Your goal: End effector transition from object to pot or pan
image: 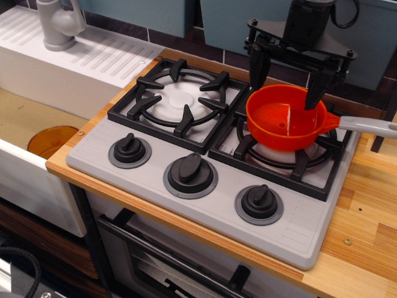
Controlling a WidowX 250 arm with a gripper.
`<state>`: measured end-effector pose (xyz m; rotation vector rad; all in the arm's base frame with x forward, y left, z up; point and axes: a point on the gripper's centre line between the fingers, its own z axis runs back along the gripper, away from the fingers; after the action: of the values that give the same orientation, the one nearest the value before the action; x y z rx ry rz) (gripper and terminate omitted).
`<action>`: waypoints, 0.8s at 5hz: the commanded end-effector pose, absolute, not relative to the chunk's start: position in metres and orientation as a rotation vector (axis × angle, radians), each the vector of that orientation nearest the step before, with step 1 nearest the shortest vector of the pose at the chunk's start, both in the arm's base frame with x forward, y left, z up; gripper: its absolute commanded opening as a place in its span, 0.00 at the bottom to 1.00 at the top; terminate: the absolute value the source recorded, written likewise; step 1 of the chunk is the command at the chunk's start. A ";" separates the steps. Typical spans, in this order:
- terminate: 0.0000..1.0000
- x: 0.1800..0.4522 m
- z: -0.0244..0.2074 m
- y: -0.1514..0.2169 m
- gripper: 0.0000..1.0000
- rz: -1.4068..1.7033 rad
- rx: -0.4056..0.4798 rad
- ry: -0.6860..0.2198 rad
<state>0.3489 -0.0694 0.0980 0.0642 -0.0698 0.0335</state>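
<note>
A bright orange-red saucepan [282,124] with a long light-grey handle [367,126] sits on the right burner grate of the toy stove [205,186]. My black gripper [283,90] hangs over the pan's back rim. Its fingers are spread wide, the left one [255,68] just behind the pan's left rim, the right one [314,93] over the rim near the handle root. The gripper is open and holds nothing. The pan looks empty apart from a pale streak inside.
The left burner grate [181,97] is bare. Three black knobs [189,171] line the stove front. A sink [31,121] at the left holds an amber-orange round dish [49,140]; a grey tap [59,25] stands behind it. Wooden counter [366,236] lies to the right.
</note>
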 end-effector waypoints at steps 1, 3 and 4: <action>0.00 0.361 0.104 -0.053 1.00 0.018 0.064 -0.165; 0.00 0.363 0.073 -0.048 1.00 0.016 0.033 -0.199; 0.00 0.364 0.059 -0.047 1.00 0.020 0.018 -0.205</action>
<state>0.3574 -0.0484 0.0460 0.0195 -0.1673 0.0171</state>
